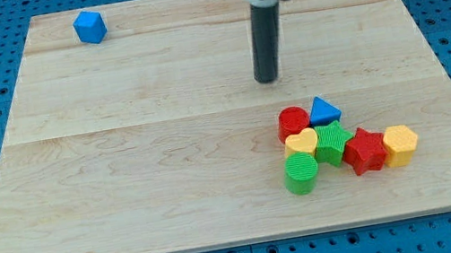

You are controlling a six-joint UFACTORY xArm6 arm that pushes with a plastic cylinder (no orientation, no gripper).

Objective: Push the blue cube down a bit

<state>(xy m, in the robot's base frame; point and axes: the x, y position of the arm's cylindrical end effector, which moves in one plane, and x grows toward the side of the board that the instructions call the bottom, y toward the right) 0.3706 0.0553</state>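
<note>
The blue cube (pixel 89 27) sits alone near the board's top left corner. My tip (pixel 267 79) rests on the board right of centre, far to the right of and below the blue cube. It touches no block. A cluster of blocks lies below my tip, at the lower right.
The cluster holds a red cylinder (pixel 293 121), a blue triangular block (pixel 325 111), a yellow heart (pixel 302 142), a green star (pixel 333 141), a green cylinder (pixel 301 173), a red star (pixel 364 150) and a yellow hexagonal block (pixel 401 143). The wooden board (pixel 125 179) lies on a blue perforated base.
</note>
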